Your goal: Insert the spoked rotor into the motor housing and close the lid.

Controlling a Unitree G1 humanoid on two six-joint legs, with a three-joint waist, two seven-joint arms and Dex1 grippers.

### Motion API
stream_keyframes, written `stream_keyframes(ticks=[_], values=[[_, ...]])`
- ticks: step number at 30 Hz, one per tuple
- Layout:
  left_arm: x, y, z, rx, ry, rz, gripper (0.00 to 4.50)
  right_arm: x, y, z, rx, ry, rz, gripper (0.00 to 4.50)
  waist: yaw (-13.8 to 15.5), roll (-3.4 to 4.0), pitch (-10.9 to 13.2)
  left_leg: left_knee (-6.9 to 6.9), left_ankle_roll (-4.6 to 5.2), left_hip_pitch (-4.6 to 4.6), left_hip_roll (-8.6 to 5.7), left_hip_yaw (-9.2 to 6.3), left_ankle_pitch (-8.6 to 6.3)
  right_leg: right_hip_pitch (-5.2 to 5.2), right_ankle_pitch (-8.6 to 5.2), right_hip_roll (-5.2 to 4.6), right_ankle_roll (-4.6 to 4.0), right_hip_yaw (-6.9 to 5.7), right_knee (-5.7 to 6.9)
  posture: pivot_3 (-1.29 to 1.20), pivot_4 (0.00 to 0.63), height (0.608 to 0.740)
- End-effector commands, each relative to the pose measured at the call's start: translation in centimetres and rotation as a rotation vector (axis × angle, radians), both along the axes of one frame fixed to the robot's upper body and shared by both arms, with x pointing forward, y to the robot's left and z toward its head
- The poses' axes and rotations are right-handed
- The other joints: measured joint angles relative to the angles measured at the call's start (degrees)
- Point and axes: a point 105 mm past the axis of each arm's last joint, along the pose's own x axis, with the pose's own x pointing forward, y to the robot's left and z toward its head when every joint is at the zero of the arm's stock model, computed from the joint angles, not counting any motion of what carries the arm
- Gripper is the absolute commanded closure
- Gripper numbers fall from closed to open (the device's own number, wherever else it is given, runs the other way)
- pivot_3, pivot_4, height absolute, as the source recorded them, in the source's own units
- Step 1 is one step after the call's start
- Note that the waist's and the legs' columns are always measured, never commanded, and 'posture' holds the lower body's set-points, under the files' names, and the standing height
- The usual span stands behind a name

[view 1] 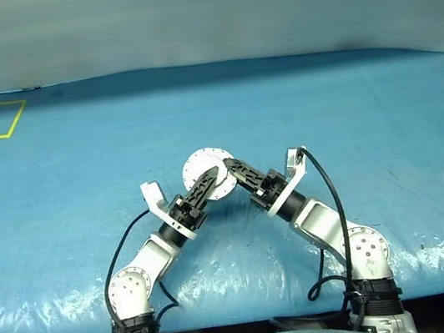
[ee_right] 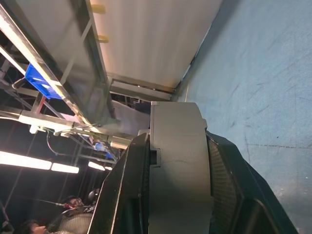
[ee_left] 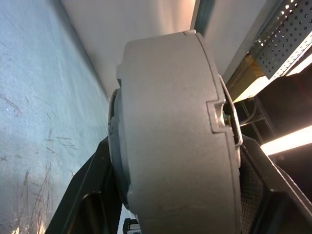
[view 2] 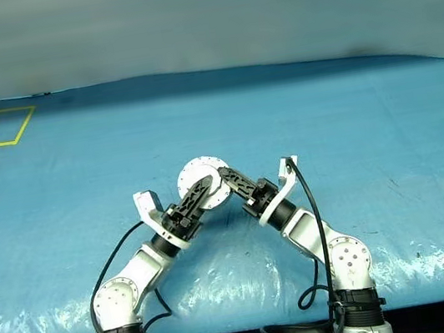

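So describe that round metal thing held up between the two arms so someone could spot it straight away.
Over the middle of the blue table cover, both arms meet at one round silver part, the motor housing, clamped edgewise in the left gripper and right gripper. It is the one bright silver disc against the black jaws.

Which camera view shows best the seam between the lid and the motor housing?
The left wrist view: the motor housing is seen edge-on and near, with the seam and a notch at its rim. The right wrist view also shows the edge, partly behind dark fingers. The two eye views show the round flat face, small, between both tools.
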Motion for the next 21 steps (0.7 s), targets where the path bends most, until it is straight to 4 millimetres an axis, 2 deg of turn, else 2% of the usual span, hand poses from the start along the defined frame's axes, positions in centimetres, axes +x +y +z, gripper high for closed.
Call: stream_keyframes(ticks=[1,10,11,14,21], values=[[0.3,-0.3,0.2,-0.015,0.025,-0.033,1.90,-0.1,0.5,1.9,-0.002,-0.090,-0.001,3.29,0.0,0.00,0.0,0.01,0.00,0.00,0.00,0.00,0.00,0.00,0.00,0.01,0.00,0.00,0.01,0.00,0.150,0.740],[0.7,-0.3,-0.4,0.041,0.052,-0.001,1.90,0.0,0.2,2.0,-0.044,-0.140,-0.050,3.29,0.1,0.00,0.0,0.01,0.00,-0.01,-0.01,-0.01,0.00,0.00,0.04,0.00,0.06,0.00,0.01,0.00,0.150,0.740],[0.8,-0.2,-0.5,0.049,0.050,0.007,1.90,-0.1,0.2,2.1,-0.038,-0.142,-0.048,2.55,0.1,0.00,0.0,0.01,0.00,-0.01,-0.01,-0.01,0.00,0.00,0.03,0.00,0.04,0.00,0.01,0.00,0.150,0.740],[1.3,0.3,-0.4,0.092,0.033,0.056,1.90,0.0,0.3,1.8,-0.013,-0.106,-0.029,1.61,0.0,0.00,0.0,0.01,0.00,-0.01,-0.02,-0.01,0.00,0.00,0.02,0.00,0.01,0.00,0.01,0.00,0.150,0.740],[3.6,3.6,1.1,0.133,-0.036,0.206,1.90,0.2,0.4,1.4,-0.035,-0.087,-0.027,1.61,-0.1,0.00,0.0,0.01,-0.01,0.00,0.01,-0.01,0.01,-0.01,0.03,0.02,0.01,0.00,0.03,0.00,0.150,0.740]])
